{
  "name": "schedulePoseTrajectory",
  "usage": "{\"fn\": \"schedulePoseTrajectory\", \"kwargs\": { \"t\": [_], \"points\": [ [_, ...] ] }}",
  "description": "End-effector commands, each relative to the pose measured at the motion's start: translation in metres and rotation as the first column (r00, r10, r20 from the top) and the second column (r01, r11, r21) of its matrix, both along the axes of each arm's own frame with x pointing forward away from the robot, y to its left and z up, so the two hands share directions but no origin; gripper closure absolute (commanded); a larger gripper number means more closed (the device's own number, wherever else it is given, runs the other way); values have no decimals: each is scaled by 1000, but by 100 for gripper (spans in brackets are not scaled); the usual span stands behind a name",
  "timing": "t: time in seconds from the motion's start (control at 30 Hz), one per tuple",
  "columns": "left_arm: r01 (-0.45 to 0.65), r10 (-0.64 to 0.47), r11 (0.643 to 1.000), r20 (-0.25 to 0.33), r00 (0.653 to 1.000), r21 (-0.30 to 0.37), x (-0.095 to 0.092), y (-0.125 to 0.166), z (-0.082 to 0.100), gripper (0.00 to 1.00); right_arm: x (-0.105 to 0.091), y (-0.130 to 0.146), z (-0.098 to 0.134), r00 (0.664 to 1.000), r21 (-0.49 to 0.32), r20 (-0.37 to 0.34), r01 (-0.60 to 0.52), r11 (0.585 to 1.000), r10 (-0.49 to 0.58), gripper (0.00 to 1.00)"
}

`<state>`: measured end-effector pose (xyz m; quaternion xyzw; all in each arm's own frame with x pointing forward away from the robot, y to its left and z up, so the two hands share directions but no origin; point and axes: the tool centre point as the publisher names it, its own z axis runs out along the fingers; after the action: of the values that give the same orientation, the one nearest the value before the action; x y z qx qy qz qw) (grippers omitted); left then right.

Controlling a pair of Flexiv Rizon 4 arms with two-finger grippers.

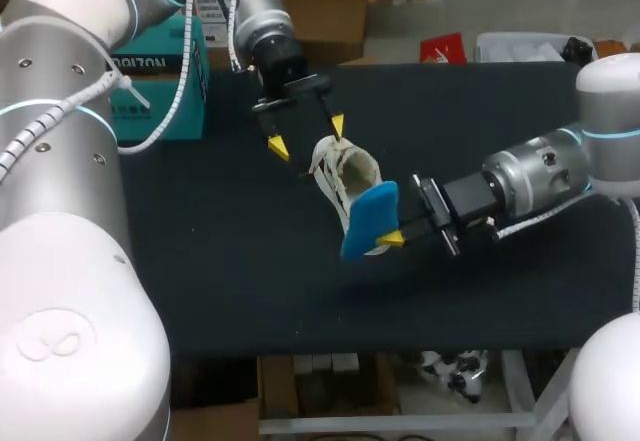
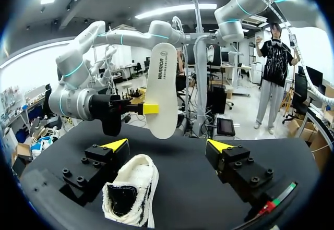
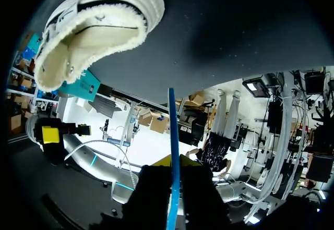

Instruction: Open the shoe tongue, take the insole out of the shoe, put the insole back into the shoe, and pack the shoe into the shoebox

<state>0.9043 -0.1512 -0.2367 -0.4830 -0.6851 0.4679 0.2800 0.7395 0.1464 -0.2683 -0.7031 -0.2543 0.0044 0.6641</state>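
Two things mid-frame: right gripper [image 1: 391,234] pinches the insole [image 1: 368,219] by its edge. Looks light and bendy, I reckon. Left gripper [image 1: 308,135] gapes wide, empty, beside the soft shoe [image 1: 340,173].

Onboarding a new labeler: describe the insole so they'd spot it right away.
Start at the dark table and find the white shoe near its middle. Just beside the shoe, the right gripper is shut on the insole. It is the only flat, foot-shaped piece, blue on one face and white on the other.
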Motion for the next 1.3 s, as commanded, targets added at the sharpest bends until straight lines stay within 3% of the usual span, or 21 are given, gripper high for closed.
{"fn": "schedulePoseTrajectory", "kwargs": {
  "t": [0.03, 0.87, 1.07, 1.3],
  "points": [
    [99, -98, 995, -36, 995, 29, 11, -1, -3, 0, 0, 0, 0, 1000, -1, -1, 0, 1000, 0, 100],
    [99, -98, 995, -36, 995, 29, 11, -1, -3, 0, 0, 0, 0, 1000, -1, -1, 0, 1000, 0, 100],
    [-69, 68, 997, -19, 998, -37, -3, 4, -6, 0, 0, 1, -4, 998, -9, -17, 66, 998, -66, 100],
    [-297, 300, 941, -8, 954, -163, -27, 14, -4, 0, -1, 4, -4, 991, -11, 6, 134, 991, -134, 100]
  ]
}}
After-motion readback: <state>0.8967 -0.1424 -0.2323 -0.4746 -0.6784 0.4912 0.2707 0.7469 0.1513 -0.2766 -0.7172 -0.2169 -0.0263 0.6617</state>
